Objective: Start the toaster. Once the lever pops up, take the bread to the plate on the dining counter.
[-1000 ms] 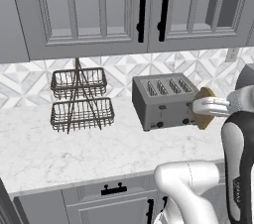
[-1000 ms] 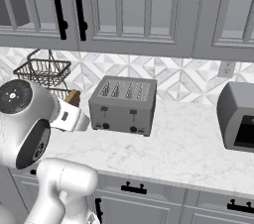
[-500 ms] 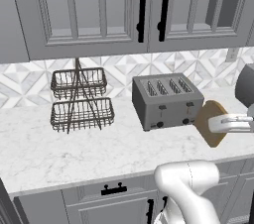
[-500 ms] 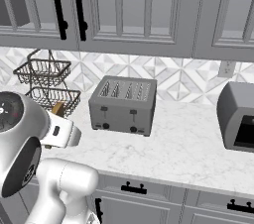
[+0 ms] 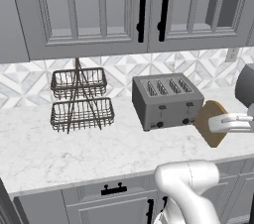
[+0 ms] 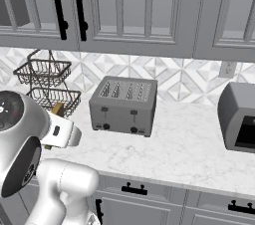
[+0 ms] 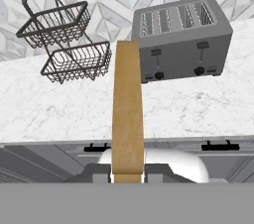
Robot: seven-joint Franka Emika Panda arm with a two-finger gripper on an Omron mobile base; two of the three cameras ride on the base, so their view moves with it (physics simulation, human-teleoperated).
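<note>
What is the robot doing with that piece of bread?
The robot arm is carrying the bread in its pincer, which is shut on the slice's edge. The slice is out of the toaster and held in the air in front of the counter, off to the toaster's right. The toaster's slots look empty. A wire basket rack stands on the counter to its left.

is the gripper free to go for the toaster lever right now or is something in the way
Probably not. The gripper is shut on the bread, held edge-on between its fingers. The counter before the toaster is bare, but the slice juts ahead of the fingertips and would meet the lever first.
</note>
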